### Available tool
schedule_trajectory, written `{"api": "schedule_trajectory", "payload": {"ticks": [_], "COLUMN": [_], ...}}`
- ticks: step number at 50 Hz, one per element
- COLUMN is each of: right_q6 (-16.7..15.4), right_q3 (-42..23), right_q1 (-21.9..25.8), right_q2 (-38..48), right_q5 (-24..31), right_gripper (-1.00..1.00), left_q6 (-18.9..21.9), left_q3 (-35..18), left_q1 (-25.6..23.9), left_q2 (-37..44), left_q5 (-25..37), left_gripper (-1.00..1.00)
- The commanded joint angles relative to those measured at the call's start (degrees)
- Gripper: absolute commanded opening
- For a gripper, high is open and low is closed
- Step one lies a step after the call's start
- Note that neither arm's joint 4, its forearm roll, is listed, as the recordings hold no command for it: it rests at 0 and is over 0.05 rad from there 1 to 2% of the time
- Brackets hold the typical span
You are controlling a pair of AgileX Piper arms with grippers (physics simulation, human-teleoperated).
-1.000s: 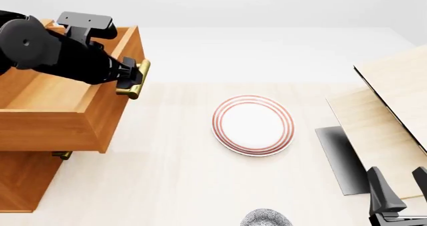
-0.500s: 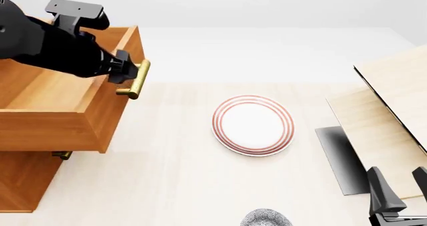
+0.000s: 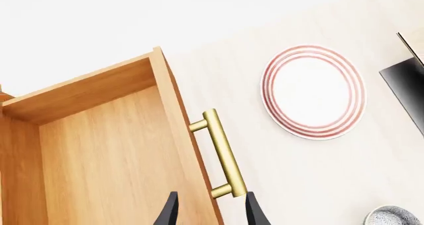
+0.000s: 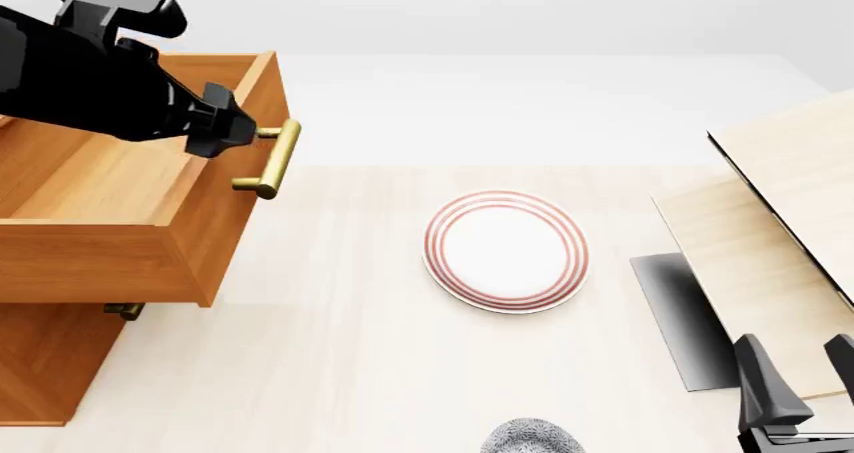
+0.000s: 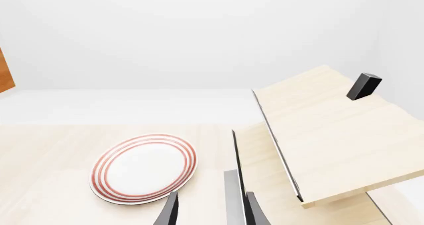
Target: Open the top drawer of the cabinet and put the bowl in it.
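at the near edge of the counter (image 4: 347, 373) in the front view sits the bowl (image 4: 534, 438), speckled blue-grey and cut off by the frame, well apart from the cabinet (image 4: 47, 358) at the left; the left wrist view catches a sliver of it too (image 3: 392, 216). just to its right, low in the corner, the right gripper (image 4: 798, 378) points upward with its two dark fingers spread and nothing between them (its own wrist view shows the fingertips parted over bare counter). beyond it lies a pale light-wood box (image 4: 787, 203) with its lid tilted up, and a dark shadowed patch beside it. mid-counter rests a flat white plate (image 4: 506, 251) with red rings, between the bowl and the far side. to the left the top drawer (image 4: 127, 208) stands pulled well out of the cabinet, its inside bare wood, the brass handle (image 4: 271, 159) on its front facing the plate. the left gripper (image 4: 220, 128) hangs above the drawer's front edge, just beside the handle but off it; in the left wrist view its fingertips are apart, with the handle's near end showing between them, ungrasped
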Motion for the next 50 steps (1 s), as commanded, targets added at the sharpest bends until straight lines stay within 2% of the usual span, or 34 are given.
{"api": "schedule_trajectory", "payload": {"ticks": [1, 12, 24, 25, 27, 29, 31, 33, 35, 43, 44, 45, 47, 50], "right_q6": [-0.06, -0.06, -0.05, -0.05, -0.06, -0.06, -0.07, -0.07, -0.06, -0.05, -0.06, -0.06, -0.05, -0.06], "right_q3": [0.09, 0.09, 0.09, 0.09, 0.09, 0.09, 0.09, 0.09, 0.09, 0.09, 0.09, 0.09, 0.09, 0.09], "right_q1": [0.00, 0.01, 0.00, 0.00, 0.01, 0.01, -0.01, 0.01, 0.00, 0.00, -0.01, 0.00, 0.00, 0.00], "right_q2": [-0.11, -0.12, -0.12, -0.12, -0.11, -0.11, -0.11, -0.11, -0.11, -0.12, -0.11, -0.12, -0.12, -0.11], "right_q5": [0.00, 0.00, 0.00, 0.00, 0.00, 0.00, 0.00, 0.00, 0.00, 0.00, 0.00, 0.00, 0.00, 0.00], "right_gripper": [1.00, 1.00, 1.00, 1.00, 1.00, 1.00, 1.00, 1.00, 1.00, 1.00, 1.00, 1.00, 1.00, 1.00], "left_q6": [2.28, 4.81, 7.07, 5.96, 8.62, 7.16, 8.73, 7.51, 8.58, 6.86, 5.49, 4.40, 5.82, 2.87], "left_q3": [-1.13, -2.04, -3.45, -4.07, -2.65, -3.00, -2.18, -2.99, -1.99, -0.76, -0.93, -0.82, 0.60, -0.61], "left_q1": [0.33, -1.03, -5.39, -6.63, -6.35, -8.23, -8.32, -10.08, -9.82, -13.21, -16.01, -15.60, -15.09, -18.46], "left_q2": [-2.08, -3.76, -5.78, -5.42, -6.63, -6.41, -7.34, -6.97, -7.95, -8.57, -7.55, -8.00, -9.28, -8.12], "left_q5": [1.59, 2.90, 3.89, 3.73, 3.33, 3.04, 3.03, 3.02, 2.79, 1.34, 0.52, 0.65, 0.36, -0.29], "left_gripper": [1.00, 1.00, 1.00, 1.00, 1.00, 1.00, 1.00, 1.00, 1.00, 1.00, 1.00, 1.00, 1.00, 1.00]}}
